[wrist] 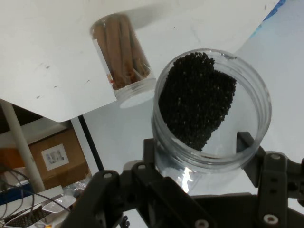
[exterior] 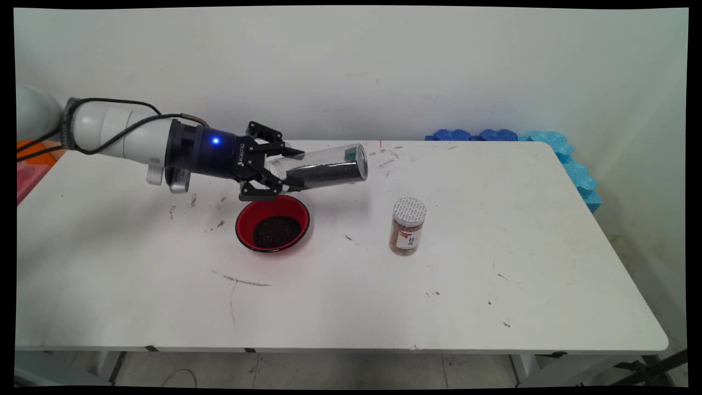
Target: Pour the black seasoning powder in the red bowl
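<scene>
While the black two-finger gripper (exterior: 281, 171) clamps its jaws on a clear plastic jar of black grains (exterior: 328, 166), it hangs tilted.
Below sits a red bowl holding black grains (exterior: 272, 223); a white-lidded jar of brown sticks (exterior: 407, 226) stands apart on the white counter (exterior: 493, 263).

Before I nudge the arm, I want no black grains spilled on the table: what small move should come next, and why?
Probably turn the clear jar upright before anything else. The pincer holds it nearly on its side, open mouth toward the hand, above the red bowl, which already holds black grains. More grains lie loose inside the jar.
</scene>
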Action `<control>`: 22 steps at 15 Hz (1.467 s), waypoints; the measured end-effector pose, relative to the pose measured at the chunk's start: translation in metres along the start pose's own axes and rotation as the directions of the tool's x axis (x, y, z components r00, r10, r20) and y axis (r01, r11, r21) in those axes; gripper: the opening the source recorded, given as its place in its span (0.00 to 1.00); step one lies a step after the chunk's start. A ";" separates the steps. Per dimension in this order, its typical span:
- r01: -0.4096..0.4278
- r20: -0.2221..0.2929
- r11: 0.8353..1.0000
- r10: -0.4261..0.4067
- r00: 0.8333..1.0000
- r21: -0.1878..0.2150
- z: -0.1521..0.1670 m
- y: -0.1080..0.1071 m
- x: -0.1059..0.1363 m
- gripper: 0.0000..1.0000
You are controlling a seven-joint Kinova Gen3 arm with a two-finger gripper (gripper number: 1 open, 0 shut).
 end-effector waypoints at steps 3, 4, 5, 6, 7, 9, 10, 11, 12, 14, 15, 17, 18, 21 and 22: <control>-0.045 -0.002 0.999 0.045 0.999 0.005 -0.001 0.000 0.000 0.00; -0.067 -0.002 0.998 0.067 0.998 0.008 -0.001 0.001 0.000 0.00; -0.087 -0.001 0.996 0.087 0.996 0.010 -0.001 0.001 0.000 0.00; -0.105 -0.001 0.994 0.105 0.994 0.012 -0.001 0.001 -0.001 0.00; -0.116 0.000 0.993 0.116 0.993 0.013 -0.001 0.001 -0.001 0.00; -0.151 0.001 0.988 0.151 0.988 0.018 -0.001 0.001 -0.002 0.00; -0.171 0.003 0.985 0.171 0.985 0.020 -0.001 0.001 -0.003 0.00; -0.187 0.004 0.982 0.187 0.982 0.022 -0.001 0.001 -0.003 0.00; -0.205 0.006 0.978 0.205 0.979 0.024 -0.001 0.002 -0.004 0.00; -0.249 0.009 0.968 0.249 0.968 0.029 0.000 0.002 -0.006 0.00; -0.275 0.011 0.961 0.275 0.962 0.031 0.000 0.003 -0.007 0.00; -0.324 0.015 0.945 0.324 0.946 0.035 0.000 0.004 -0.009 0.00; -0.351 0.017 0.936 0.350 0.937 0.036 0.001 0.005 -0.010 0.00; -0.425 0.021 0.904 0.425 0.905 0.038 0.003 0.008 -0.014 0.00; -0.450 0.023 0.892 0.449 0.893 0.039 0.003 0.009 -0.015 0.00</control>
